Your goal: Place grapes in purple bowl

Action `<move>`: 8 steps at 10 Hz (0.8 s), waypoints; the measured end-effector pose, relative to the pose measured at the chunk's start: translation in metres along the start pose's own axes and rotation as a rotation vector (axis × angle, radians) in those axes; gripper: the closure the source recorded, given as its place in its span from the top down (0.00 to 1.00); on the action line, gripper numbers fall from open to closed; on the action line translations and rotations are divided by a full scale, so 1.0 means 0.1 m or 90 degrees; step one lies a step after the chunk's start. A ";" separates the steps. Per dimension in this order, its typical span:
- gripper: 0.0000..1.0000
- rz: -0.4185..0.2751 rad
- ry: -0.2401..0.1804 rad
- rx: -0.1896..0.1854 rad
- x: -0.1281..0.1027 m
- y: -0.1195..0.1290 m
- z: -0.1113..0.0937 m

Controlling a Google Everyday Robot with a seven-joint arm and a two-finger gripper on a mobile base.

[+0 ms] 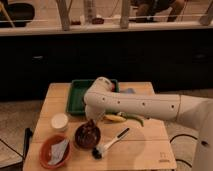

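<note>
Grapes (89, 131) showed as a small dark brown-purple clump at the mouth of the purple bowl (80, 140), directly under the gripper (91, 123). Whether they lay in the bowl or hung from the gripper could not be told. The gripper was pressed together; it hung just above the bowl's back rim at the end of the white arm (140, 105), which reached in from the table's right side.

The purple bowl, round and dark maroon, stood near the front edge of the table (147, 150), left of the middle. An orange-red bowl (44, 151) with something pale grey in it sat at the front left corner, close beside the purple one. A white bowl (59, 121) stood by the left edge, behind both. A green tray (76, 97) lay along the back edge. A dark-headed brush (111, 142) lay aslant just right of the purple bowl, and a banana (115, 118) lay mid-table under the arm.

Bare wood showed toward the front right corner and along the right edge.
</note>
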 end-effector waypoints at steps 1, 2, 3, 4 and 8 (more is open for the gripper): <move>0.01 -0.006 -0.005 0.000 -0.04 0.00 0.02; 0.01 -0.011 -0.009 0.000 -0.07 0.01 0.03; 0.01 -0.015 -0.013 0.001 -0.09 0.01 0.04; 0.06 -0.018 -0.017 0.001 -0.11 0.01 0.05; 0.49 -0.023 -0.027 0.000 -0.15 0.03 0.06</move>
